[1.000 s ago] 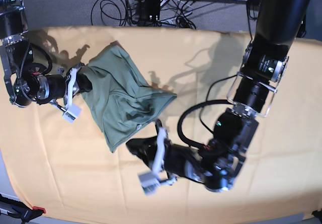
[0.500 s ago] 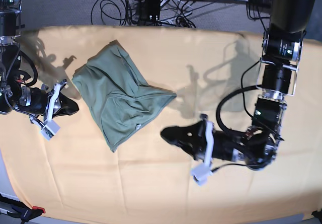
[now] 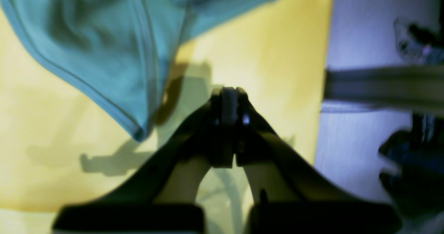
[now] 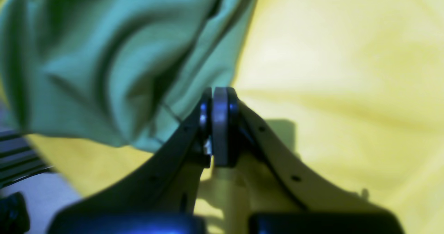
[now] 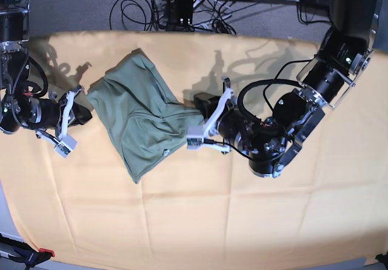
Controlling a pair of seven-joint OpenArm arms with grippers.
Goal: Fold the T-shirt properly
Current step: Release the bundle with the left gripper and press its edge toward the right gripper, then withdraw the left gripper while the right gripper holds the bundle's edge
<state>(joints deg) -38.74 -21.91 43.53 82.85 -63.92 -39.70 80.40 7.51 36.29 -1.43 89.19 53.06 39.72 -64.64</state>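
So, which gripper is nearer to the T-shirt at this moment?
Both are close; left looks slightly nearer. The left gripper sits at the T-shirt corner on its far side from the right gripper, which is just off the opposite edge. Both are shut, empty.

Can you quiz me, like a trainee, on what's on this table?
1. True or false: the T-shirt lies flat and spread out.
2. Which gripper is nearer the shirt's pointed corner: A left gripper, B right gripper?
3. Fill in: the shirt rests on a ____ cloth.

Key: 1 false, it is bunched and creased. 2 A. 3 yellow-orange. Both grippers look shut and hold nothing in the wrist views.
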